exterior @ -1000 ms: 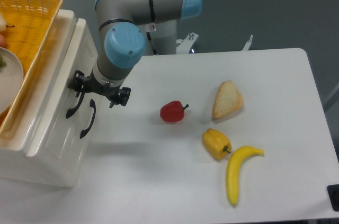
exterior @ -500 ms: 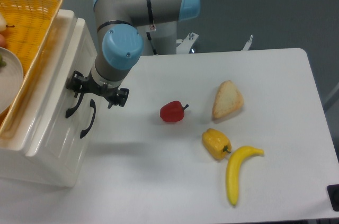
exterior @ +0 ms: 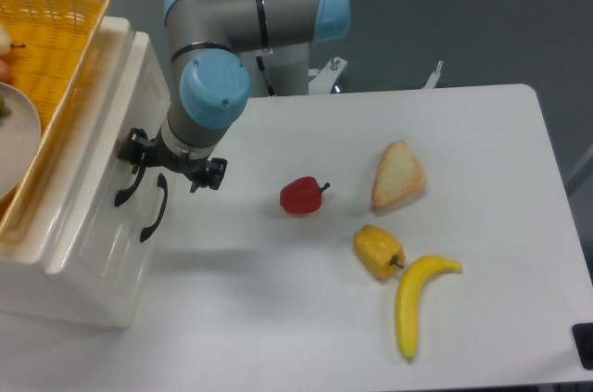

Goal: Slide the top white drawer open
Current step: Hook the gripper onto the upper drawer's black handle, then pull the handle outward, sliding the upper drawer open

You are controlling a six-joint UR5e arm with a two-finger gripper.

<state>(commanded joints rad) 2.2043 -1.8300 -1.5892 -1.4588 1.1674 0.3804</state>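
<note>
On white table: banana, red pepper; pincer spread at top white drawer

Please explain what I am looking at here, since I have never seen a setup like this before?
This is one picture from a fixed camera looking down at a white table. The grey machine with light blue joints is a robot arm. At its end is a black two-finger tool, which is what grasps things. It sits at the front of a glossy cream-white cabinet, right by the black handle of the top white drawer; the lower drawer has its own handle. The tool is open, not closed on the handle. A yellow basket rests on the cabinet. On the table lie a red pepper, a yellow pepper, a banana and a slice of bread.
</note>
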